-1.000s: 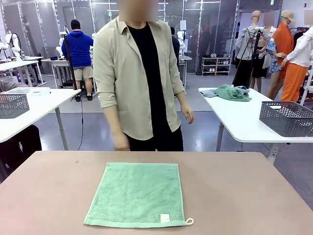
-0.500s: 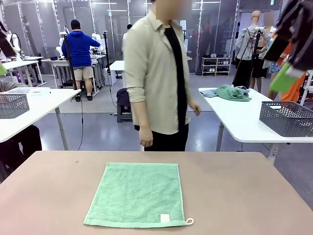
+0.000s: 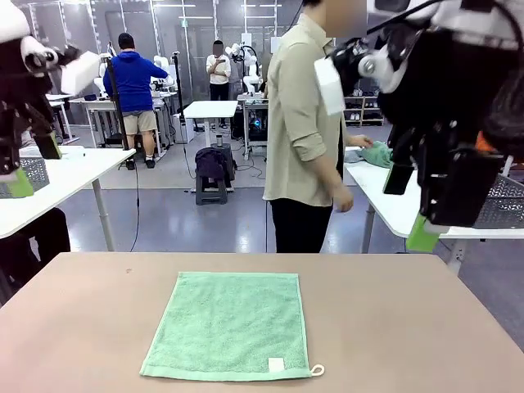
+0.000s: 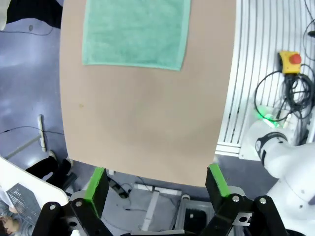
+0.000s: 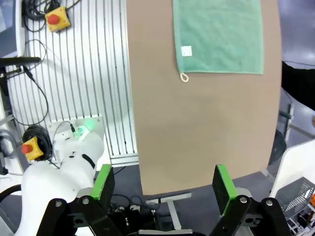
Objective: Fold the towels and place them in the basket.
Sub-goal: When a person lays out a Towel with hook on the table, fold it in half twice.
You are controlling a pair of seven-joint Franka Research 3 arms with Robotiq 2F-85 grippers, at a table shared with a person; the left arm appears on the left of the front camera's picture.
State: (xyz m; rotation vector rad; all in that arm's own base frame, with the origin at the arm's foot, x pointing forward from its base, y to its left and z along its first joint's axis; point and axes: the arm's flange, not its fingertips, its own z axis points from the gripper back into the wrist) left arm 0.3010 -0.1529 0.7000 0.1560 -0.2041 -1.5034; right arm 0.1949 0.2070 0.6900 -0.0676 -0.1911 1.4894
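A sea-green towel (image 3: pixel 229 325) lies flat and unfolded in the middle of the brown table (image 3: pixel 409 327), with its white label and loop at the near right corner. My left gripper (image 3: pixel 33 164) hangs open high at the left, far from the towel. My right gripper (image 3: pixel 413 205) hangs open high at the right, also far from it. In the left wrist view the towel (image 4: pixel 135 32) lies well beyond the open gripper (image 4: pixel 156 182). The right wrist view shows the towel (image 5: pixel 219 34) far ahead of the open gripper (image 5: pixel 163 183). A dark grey mesh basket (image 3: pixel 509 201) stands on the white side table at the right.
A person (image 3: pixel 307 131) stands beyond the table's far edge, turned toward the right side table, one hand at a pile of green and grey cloth (image 3: pixel 375 153). Another grey mesh basket (image 3: pixel 31 173) sits on the white table (image 3: pixel 74 168) at the left.
Both arms have come down into the front view at its sides. The person has turned and stepped right toward the side table. The towel has not moved.
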